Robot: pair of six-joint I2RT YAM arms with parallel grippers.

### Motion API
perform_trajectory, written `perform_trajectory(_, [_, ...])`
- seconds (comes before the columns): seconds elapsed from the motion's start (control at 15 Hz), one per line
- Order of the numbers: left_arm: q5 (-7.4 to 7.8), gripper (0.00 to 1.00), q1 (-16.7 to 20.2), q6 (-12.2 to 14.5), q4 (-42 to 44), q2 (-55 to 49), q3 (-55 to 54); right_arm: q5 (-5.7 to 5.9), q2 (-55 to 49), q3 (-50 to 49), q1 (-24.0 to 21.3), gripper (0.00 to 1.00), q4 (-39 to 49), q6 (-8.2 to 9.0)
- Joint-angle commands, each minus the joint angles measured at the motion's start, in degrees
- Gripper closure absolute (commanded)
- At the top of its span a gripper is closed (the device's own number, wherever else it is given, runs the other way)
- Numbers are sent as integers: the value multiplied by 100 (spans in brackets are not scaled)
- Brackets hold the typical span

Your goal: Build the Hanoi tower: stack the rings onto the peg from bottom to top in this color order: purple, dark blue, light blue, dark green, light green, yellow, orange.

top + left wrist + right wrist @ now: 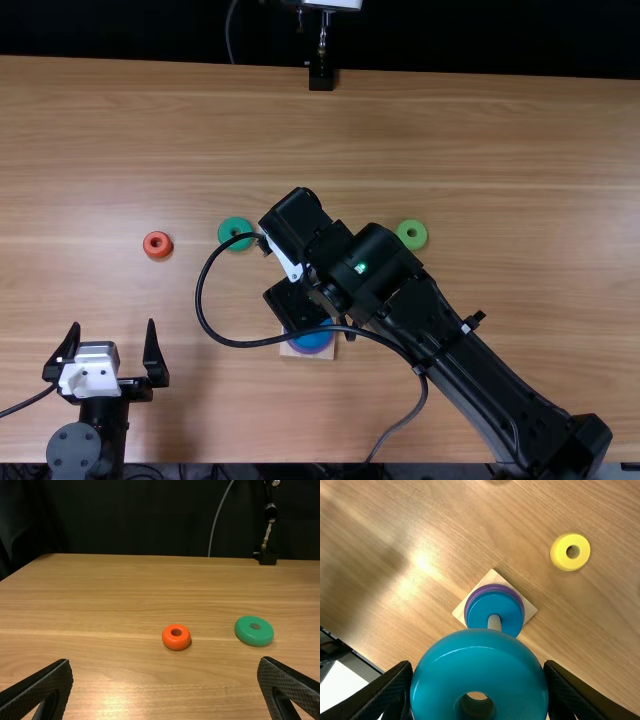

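We had the light blue ring [480, 655] between our right hand's [285, 259] parted fingers, near the peg [494, 622], where the dark blue ring [481, 611] lay on the purple ring [495, 587]. Our left hand [112, 325] was wide open, empty. The orange ring [176, 642], dark green ring [254, 638], light green ring [411, 243] and yellow ring [559, 553] lay on our counter [480, 150].

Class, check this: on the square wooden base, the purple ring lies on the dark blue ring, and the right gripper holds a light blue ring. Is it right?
The stacking order is wrong: the right wrist view shows the dark blue ring lying on the purple ring, on the square wooden base. The right gripper holds a light blue ring.
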Motion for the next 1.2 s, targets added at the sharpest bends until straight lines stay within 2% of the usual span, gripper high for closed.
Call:
perform_trajectory(0.0, [-10, 0, 20, 56, -85, -99, -287, 31, 10, -66, -6, 100, -18, -29])
perform_trajectory(0.93, [-10, 0, 20, 66, -95, -99, -287, 31, 10, -277, -103, 100, -18, -29])
perform_trajectory(1.0, [-10, 0, 20, 66, -85, -99, -287, 31, 10, -268, -103, 92, -28, 2])
perform_trajectory(1.13, [-10, 0, 20, 66, -85, -99, -287, 126, 10, -294, -103, 0, -18, 2])
